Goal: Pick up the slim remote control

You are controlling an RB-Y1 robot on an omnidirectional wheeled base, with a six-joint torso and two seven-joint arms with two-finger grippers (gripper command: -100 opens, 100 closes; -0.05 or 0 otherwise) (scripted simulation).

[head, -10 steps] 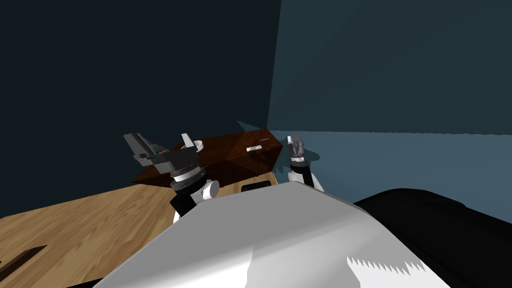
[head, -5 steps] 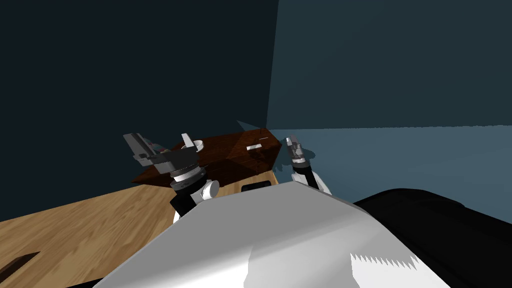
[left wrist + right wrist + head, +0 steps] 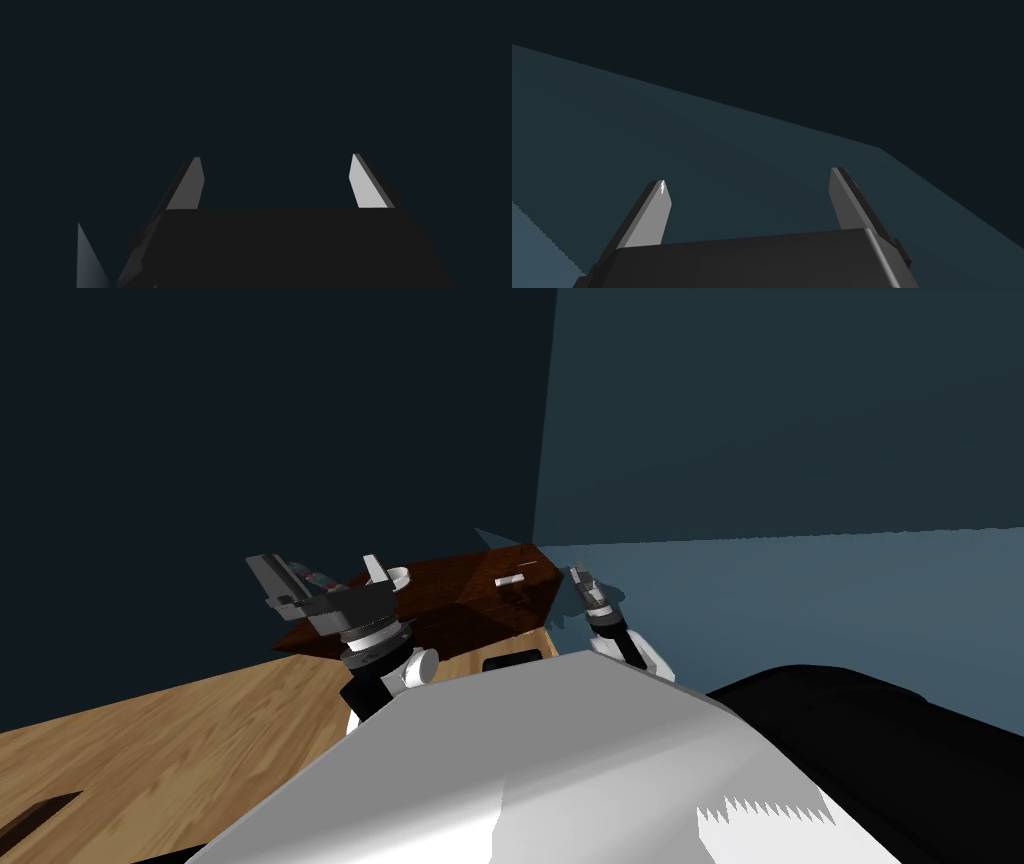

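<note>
Head view, worktop: dark brown worktop [image 3: 440,610] tucked into the corner of the room, right in front of the robot.
Head view, remote: slim white remote [image 3: 509,580] lying flat toward the far right end of the worktop, nothing touching it.
Head view, cup: some white cup [image 3: 398,578] sits toward the left end, well apart from the remote.
Head view, left gripper: the left gripper [image 3: 322,580] hangs in the air over the left end of the worktop, near the cup and nowhere close to the remote.
Head view, right gripper: the right gripper [image 3: 580,580] is up just off the right edge of the worktop. It's the nearer of the two to the remote, but clearly apart from it.
Left wrist view, fingers: its two fingers [image 3: 189,185] stand wide apart with nothing between them.
Right wrist view, fingers: same deal, these fingers [image 3: 652,215] are spread and empty, and they don't look aimed at the worktop.
Progress: honestly barely started, I'd say. No reach onto the remote, no grip, no lift.
What's left: swing the right gripper over the remote, come down, close on its narrow sides, lift. Pretty much the whole job.
</note>
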